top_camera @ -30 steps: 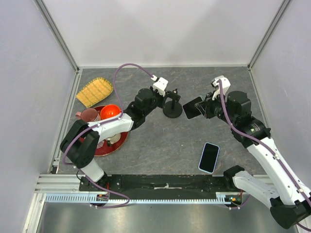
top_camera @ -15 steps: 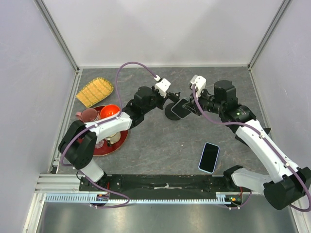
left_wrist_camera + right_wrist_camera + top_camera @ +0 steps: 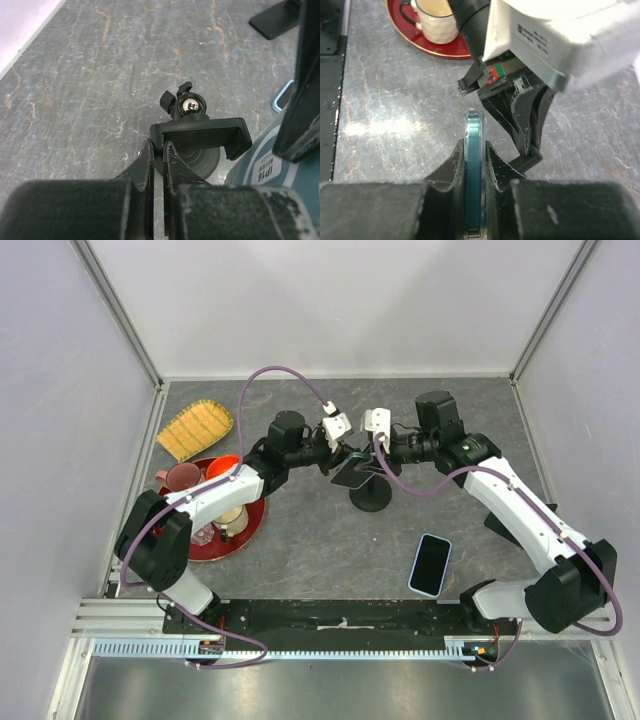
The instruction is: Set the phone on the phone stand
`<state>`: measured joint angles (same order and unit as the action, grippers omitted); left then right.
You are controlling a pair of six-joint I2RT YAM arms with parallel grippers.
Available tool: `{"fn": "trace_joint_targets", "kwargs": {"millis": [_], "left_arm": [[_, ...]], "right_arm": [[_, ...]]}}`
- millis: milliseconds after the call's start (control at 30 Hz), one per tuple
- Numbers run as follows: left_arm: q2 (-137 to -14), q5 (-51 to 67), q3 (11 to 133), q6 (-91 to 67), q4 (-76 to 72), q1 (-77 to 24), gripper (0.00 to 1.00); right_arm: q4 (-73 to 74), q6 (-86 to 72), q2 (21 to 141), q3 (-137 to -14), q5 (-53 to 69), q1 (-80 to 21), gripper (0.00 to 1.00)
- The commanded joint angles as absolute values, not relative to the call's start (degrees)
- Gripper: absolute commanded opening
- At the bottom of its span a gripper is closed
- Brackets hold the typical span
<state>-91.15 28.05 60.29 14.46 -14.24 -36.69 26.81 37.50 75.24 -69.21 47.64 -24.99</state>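
Note:
The black phone stand (image 3: 371, 498) stands mid-table on its round base. My left gripper (image 3: 338, 452) is shut on the left end of the stand's cradle (image 3: 200, 135), below the ball joint (image 3: 189, 105). My right gripper (image 3: 368, 455) is shut on a teal-backed phone (image 3: 348, 474), gripped edge-on between the fingers (image 3: 474, 165). The phone hangs tilted just right of the cradle and close to it, and its labelled back (image 3: 272, 165) shows in the left wrist view. I cannot tell whether phone and cradle touch.
A second phone (image 3: 430, 564) lies screen up on the table at front right. A red tray (image 3: 250, 530) with an orange bowl and mugs sits at left, with a yellow woven basket (image 3: 195, 430) behind it. A black flat object (image 3: 497, 522) lies under my right arm.
My right arm swung left, carrying the phone up to the stand. My left gripper drew back slightly with the cradle, and the stand's base shifted nearer and to the right.

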Motion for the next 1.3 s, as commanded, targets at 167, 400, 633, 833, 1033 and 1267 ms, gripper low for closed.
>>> {"fn": "trace_joint_targets", "kwargs": {"millis": [167, 400, 633, 833, 1033, 1267], "left_arm": [[-90.09, 37.18, 63.72, 20.83, -4.75, -36.39, 0.02], [-89.74, 38.49, 64.25, 20.74, -4.04, -36.39, 0.02], [-89.21, 32.88, 64.07, 19.08, -4.65, -36.39, 0.02], [-88.07, 23.13, 61.0, 12.76, -11.86, -36.21, 0.02], [-86.57, 7.92, 58.71, 5.2, -16.7, -36.21, 0.02], [-82.45, -8.24, 54.32, -5.35, -17.67, -36.21, 0.02]], "right_arm": [[36.81, 51.5, 83.05, -83.13, 47.3, -26.28, 0.0], [38.05, 52.91, 84.55, -85.43, 40.9, -30.49, 0.0], [42.8, 48.79, 84.65, -86.15, 28.84, -31.38, 0.0], [41.31, 37.72, 84.2, -82.62, 22.68, -31.29, 0.0], [37.37, 23.39, 82.89, -77.98, 16.81, -31.11, 0.0], [37.71, 11.52, 82.27, -73.39, 9.35, -29.36, 0.0]]}}
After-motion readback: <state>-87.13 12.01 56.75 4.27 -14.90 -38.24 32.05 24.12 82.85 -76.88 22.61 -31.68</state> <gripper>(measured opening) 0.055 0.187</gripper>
